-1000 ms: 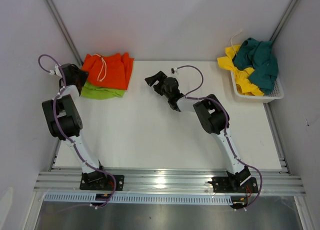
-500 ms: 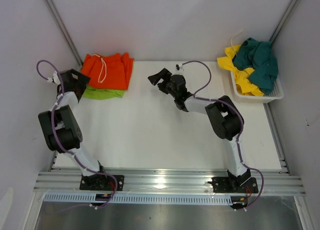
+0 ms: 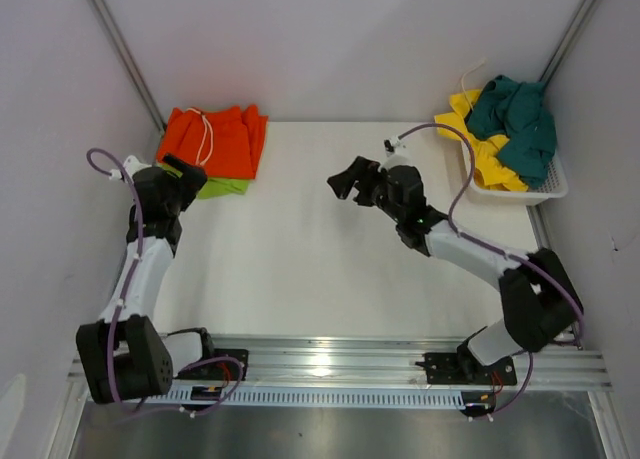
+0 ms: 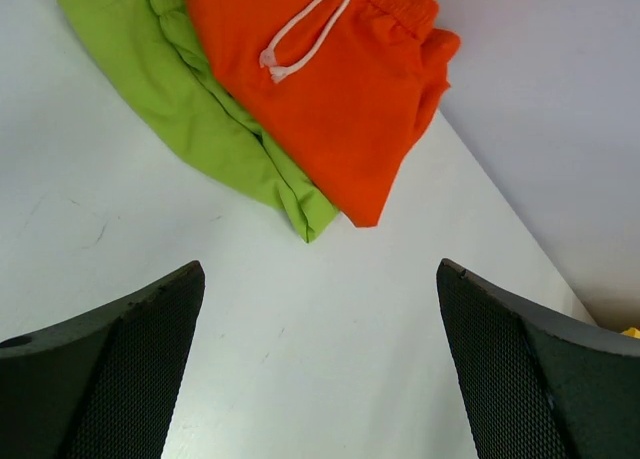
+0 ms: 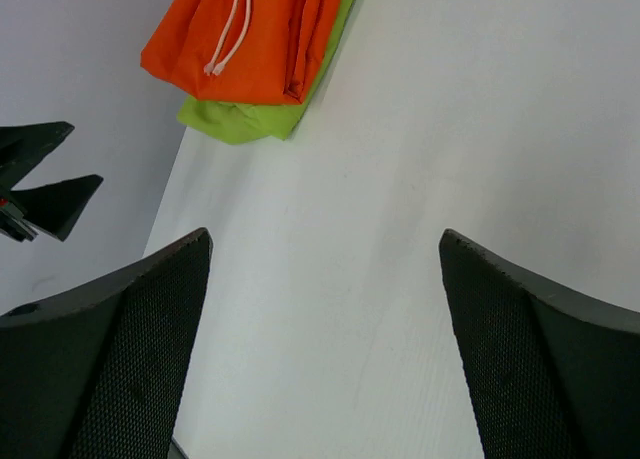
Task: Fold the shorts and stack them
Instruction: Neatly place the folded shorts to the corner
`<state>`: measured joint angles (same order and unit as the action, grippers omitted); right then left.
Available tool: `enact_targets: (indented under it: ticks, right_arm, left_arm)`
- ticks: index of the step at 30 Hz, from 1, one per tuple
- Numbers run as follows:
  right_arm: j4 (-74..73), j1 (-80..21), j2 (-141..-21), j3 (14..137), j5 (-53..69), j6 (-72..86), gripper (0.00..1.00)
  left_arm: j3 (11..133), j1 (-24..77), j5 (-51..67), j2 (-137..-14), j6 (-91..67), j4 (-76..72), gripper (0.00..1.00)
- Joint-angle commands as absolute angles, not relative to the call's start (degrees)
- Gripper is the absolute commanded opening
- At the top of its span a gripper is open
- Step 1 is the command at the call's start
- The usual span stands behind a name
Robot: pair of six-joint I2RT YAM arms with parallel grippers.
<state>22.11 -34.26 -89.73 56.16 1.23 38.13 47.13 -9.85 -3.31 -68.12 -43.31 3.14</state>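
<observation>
Fetching the next pair looks like the step in hand. The orange pair (image 3: 213,139) lies folded on top of the lime green pair (image 3: 215,187), well apart from the white mesh basket (image 3: 545,189), at the opposite end of the table's far edge. The dark teal pair (image 3: 520,124) and the yellow pair (image 3: 490,159) are heaped unfolded in the basket, teal mostly on top.

Neither arm holds anything. The left gripper (image 3: 185,174) has its jaws spread wide over bare table (image 3: 300,269), far from the basket and just beside the lime green pair. The right gripper (image 3: 352,177) is also spread and empty, hovering between the basket and the folded pile.

You are better placed with the right arm, since it stands nearer the basket:
- Go for the teal pair first, as it rides highest.
- Pinch a single edge, the waistband if you can find it, not a bunched fistful.
- Lift straight up until the cloth clears the basket's rim, and watch that the yellow pair does not drag out with it.
- Lay it flat on open table between the basket and the pile, so both arms can reach it.
- Keep the left arm off the pile, because a brush could skew it.

No brand, label or writing is readable on the shorts, the orange pair's white drawstring (image 4: 300,34), the basket or the arms.
</observation>
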Motion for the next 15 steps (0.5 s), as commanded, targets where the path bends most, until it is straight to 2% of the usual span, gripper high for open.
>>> enact_targets:
  ticks: [1,9,15]
  right_arm:
    - [16.71,-34.19,-76.08,49.16,-2.10,28.49,0.96]
    - [9.15,-34.19,-54.95,35.96,-5.53,23.82,0.96]
    - [6.33,-34.10,-43.18,25.25,-9.74,21.89,0.96]
  left_arm:
    - [42.39,-6.78,-3.96,-60.66,-40.96,1.59,0.99]
    - [26.04,4.11,-6.06,-40.89,-40.08,0.61,0.99]
    - [17.59,5.54,-3.70,-26.03,-33.76,3.34,0.99]
